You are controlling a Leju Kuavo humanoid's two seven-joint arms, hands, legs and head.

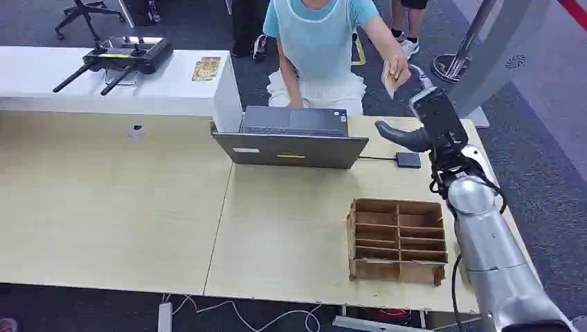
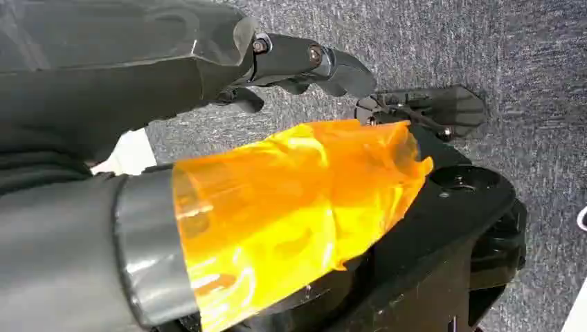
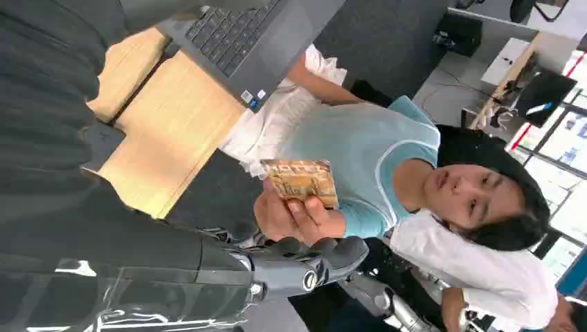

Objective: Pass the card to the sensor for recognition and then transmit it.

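A person behind the table holds the yellowish card [image 1: 392,77] in one hand, out over the table's far right corner. My right hand [image 1: 423,124] is raised just below and beside it, thumb sticking out, holding nothing. In the right wrist view the card [image 3: 301,181] sits in the person's fingers, a little beyond my stretched dark fingers [image 3: 308,266]. The small dark sensor pad [image 1: 408,160] lies on the table under my right hand, cabled to the laptop. My left hand [image 2: 297,59] hangs over grey carpet, fingers apart from its orange-wrapped thumb, empty.
An open grey laptop [image 1: 291,142] stands mid-table facing the person. A brown cardboard divider box [image 1: 396,240] sits near the front right, beside my right forearm. A white counter [image 1: 104,76] with a black controller is at the back left.
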